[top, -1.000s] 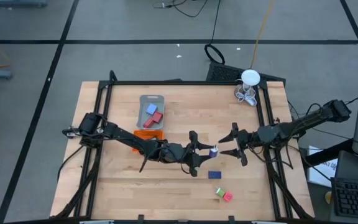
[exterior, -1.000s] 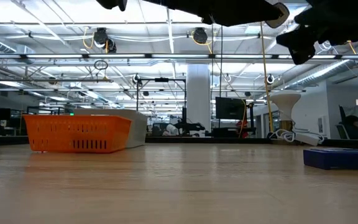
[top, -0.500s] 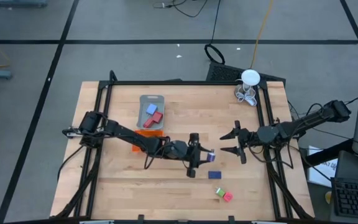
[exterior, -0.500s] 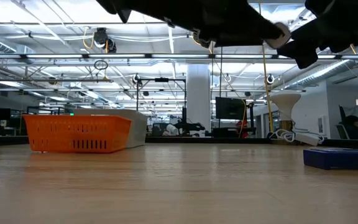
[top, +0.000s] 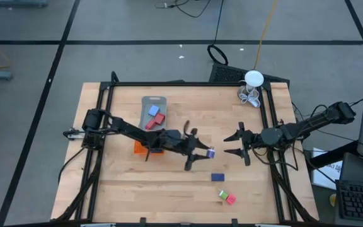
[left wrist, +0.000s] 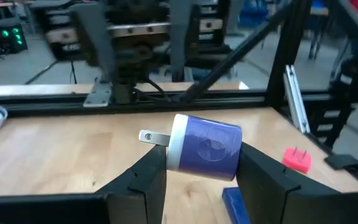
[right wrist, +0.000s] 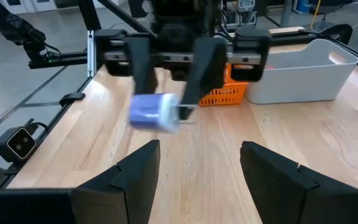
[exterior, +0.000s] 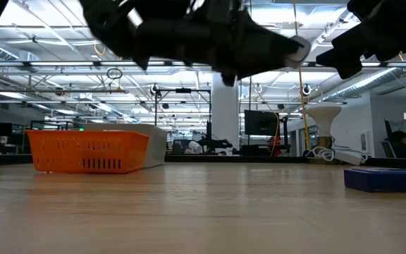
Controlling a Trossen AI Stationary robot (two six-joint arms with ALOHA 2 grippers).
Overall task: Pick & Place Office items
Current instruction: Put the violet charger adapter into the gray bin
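Observation:
My left gripper (top: 203, 153) reaches level over the table's middle, shut on a blue-purple plug adapter (left wrist: 205, 148) with a white face and metal prongs. My right gripper (top: 227, 145) stands open a short way to the right of it, facing it, with nothing between its fingers (right wrist: 135, 177). A dark blue block (top: 217, 178), a green piece (top: 222, 194) and a pink piece (top: 231, 199) lie flat on the table toward the near edge. A blue and a red block lie in the grey tray (top: 154, 101). My left gripper pinches the adapter's blue body (left wrist: 229, 163) between its two fingers (left wrist: 148, 177), one on each side. The fingers come in level from the table's left. The adapter is lifted clear of the table, lying on its side with its prongs (left wrist: 149, 137) pointing sideways.
An orange tray (top: 142, 148) lies partly under my left arm, just in front of the grey tray. A white round thing with wire loops (top: 252, 85) stands at the far right corner. Black frame rails run along the table's left and right sides.
My left gripper has rolled about its own axis, sunk lower and drawn back a little toward the table's left and far side, carrying the adapter away from my right gripper. The adapter has stayed in its fingers and clear of the table.

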